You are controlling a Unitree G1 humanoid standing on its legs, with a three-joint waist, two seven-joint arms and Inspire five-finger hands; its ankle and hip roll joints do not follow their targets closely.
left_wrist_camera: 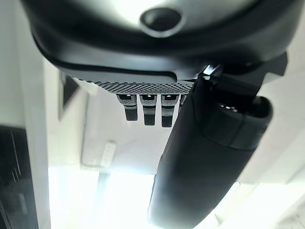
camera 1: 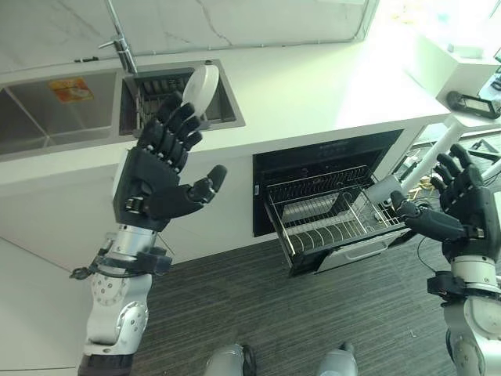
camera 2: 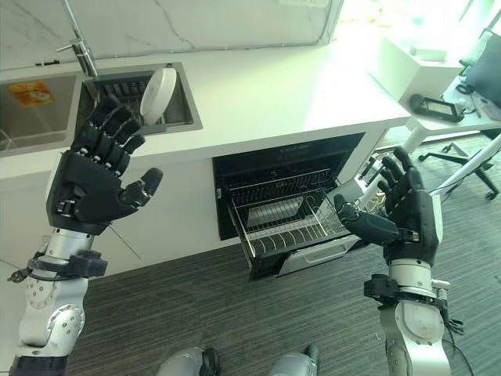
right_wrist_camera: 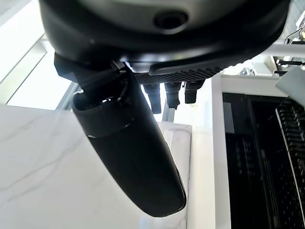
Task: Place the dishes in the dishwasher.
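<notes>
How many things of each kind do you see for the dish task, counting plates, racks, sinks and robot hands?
Plates: 1, white, upright in the sink rack
Racks: 2, the sink rack and the dishwasher rack
Sinks: 2, left basin and right basin
Hands: 2, left hand and right hand, both open and holding nothing
Total: 7

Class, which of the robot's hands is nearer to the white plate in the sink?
Left. The left hand is raised open just in front of the plate standing in the sink. The right hand is open far off, by the pulled-out dishwasher rack.
</notes>
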